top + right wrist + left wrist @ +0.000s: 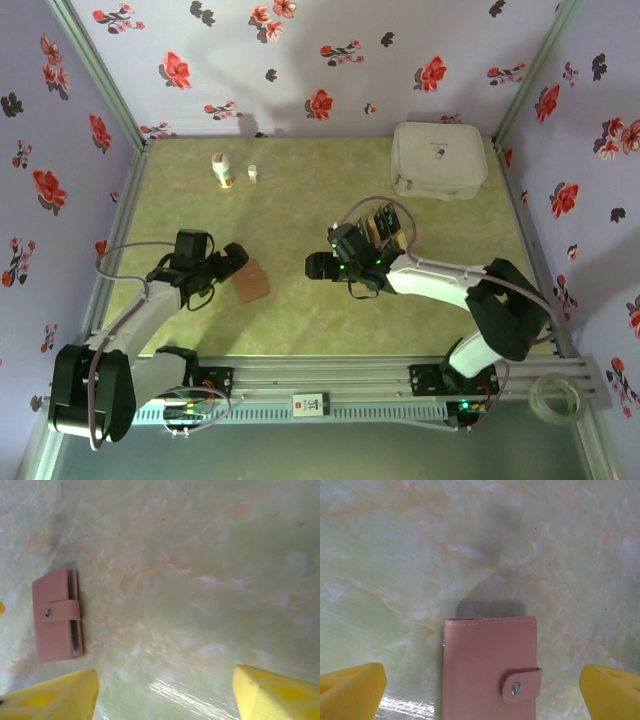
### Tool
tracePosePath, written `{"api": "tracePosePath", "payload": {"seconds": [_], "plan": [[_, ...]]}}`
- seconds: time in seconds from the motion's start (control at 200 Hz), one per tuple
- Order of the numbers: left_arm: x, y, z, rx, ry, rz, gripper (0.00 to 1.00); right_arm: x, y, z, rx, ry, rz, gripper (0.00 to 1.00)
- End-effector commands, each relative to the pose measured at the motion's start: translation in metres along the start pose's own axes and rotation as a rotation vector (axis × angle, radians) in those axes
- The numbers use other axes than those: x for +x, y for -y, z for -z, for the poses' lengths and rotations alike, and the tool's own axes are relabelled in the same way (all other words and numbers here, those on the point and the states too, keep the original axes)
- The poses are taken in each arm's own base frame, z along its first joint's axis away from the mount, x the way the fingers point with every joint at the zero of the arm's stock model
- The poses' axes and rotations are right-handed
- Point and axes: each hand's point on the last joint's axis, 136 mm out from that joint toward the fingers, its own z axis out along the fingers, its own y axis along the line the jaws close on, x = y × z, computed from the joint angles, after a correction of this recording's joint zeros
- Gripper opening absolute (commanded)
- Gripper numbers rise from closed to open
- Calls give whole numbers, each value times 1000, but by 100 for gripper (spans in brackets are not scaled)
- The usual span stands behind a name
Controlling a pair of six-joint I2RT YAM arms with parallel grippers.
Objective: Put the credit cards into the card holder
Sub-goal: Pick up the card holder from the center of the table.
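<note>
Top external: fixed high, above and behind the arm bases [452,382], looking down on the whole table [300,180]; distant.
Left wrist: aimed down, very close over the card holder [490,670].
Right wrist: angled down at the table from farther off, card holder small at left.
Shared by all three: card holder and surrounding table.

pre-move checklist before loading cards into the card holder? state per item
1. Card holder opened for loading: not ok, strap snapped shut.
2. Card holder lying flat on the table: ok.
3. Left gripper open, lined up over the holder: ok.
4. Right gripper open with nothing between its fingers: ok.
5. Credit cards lying beside the right arm's wrist: ok.
6. Card count: cannot tell.
</note>
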Motion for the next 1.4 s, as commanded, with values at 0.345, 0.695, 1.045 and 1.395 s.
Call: {"api": "tracePosePath", "payload": {"seconds": [0.345,0.695,1.045,1.395], "plan": [[5,15,-11,67,-26,0,100,23,-56,-46,-225,-68,-75,58],[13,10,-18,56,-45,-2,100,38,-80,-66,-260,-120,-62,57],[18,8,-25,48,-62,-2,100,44,-96,-78,-294,-150,-65,53],[23,8,-31,41,-78,-8,100,48,-113,-89,-334,-185,-70,47]]}}
